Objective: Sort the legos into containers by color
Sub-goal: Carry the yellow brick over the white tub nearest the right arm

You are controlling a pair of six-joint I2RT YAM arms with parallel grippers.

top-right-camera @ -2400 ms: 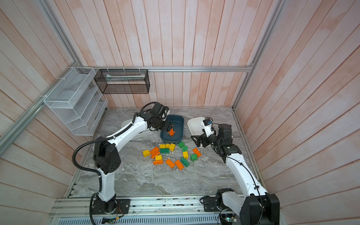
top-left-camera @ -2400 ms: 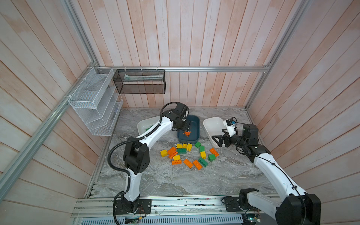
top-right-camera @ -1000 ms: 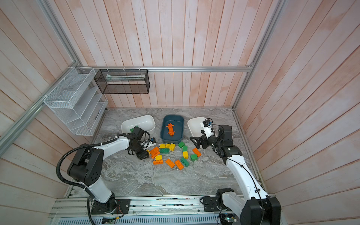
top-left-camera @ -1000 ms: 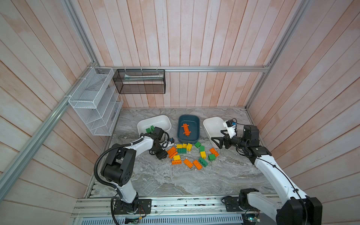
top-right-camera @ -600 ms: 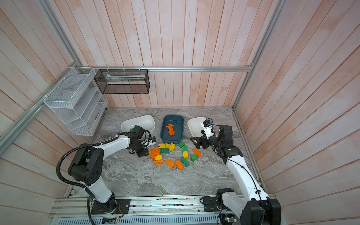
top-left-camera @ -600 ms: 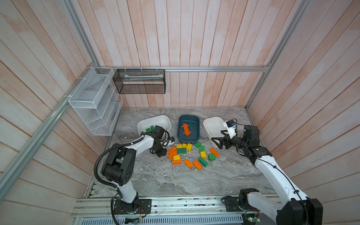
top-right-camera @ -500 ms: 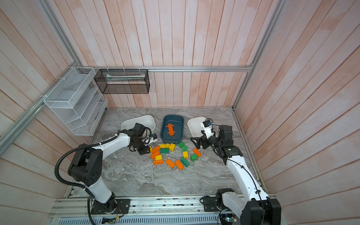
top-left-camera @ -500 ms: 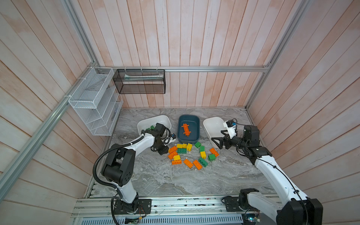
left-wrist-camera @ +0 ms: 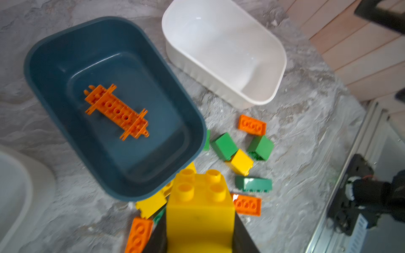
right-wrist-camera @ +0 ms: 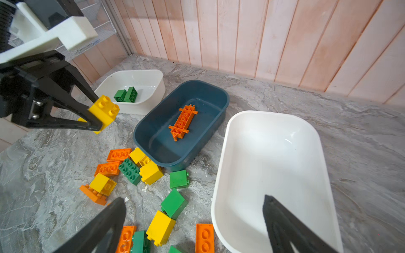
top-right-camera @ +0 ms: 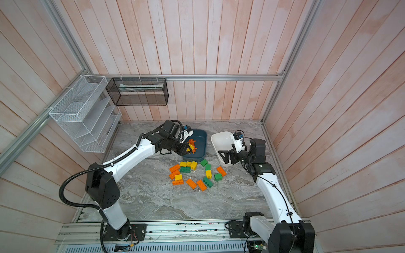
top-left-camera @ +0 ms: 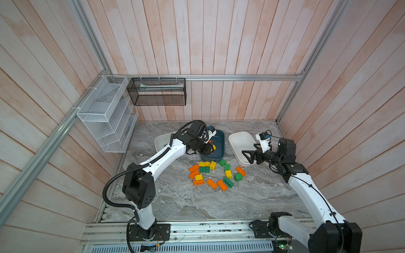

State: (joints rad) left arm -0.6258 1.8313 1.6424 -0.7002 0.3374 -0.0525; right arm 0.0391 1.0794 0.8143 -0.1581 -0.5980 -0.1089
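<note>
a yellow brick (right-wrist-camera: 105, 111) is being gripped between the left fingers (right-wrist-camera: 65, 125), raised above the desk (top-left-camera: 197, 203) close to the dark teal tub (right-wrist-camera: 210, 94). the right fingers (right-wrist-camera: 282, 225) are being held wide apart over the right white tub (right-wrist-camera: 274, 131). loose legos (top-left-camera: 205, 169) are being shown scattered on the desk; two green bricks (right-wrist-camera: 126, 95) are sitting in the left white tub (right-wrist-camera: 149, 78).

Orange, yellow and green legos (top-left-camera: 211, 183) dot a grey-veined marble desk (top-left-camera: 197, 203). The teal-blue tub (left-wrist-camera: 54, 54) holds 1 orange piece (left-wrist-camera: 116, 111). The left tub (right-wrist-camera: 149, 85) and right tub (right-wrist-camera: 274, 153) are white, and black fingers (right-wrist-camera: 65, 123) grip a yellow brick (right-wrist-camera: 104, 111).
</note>
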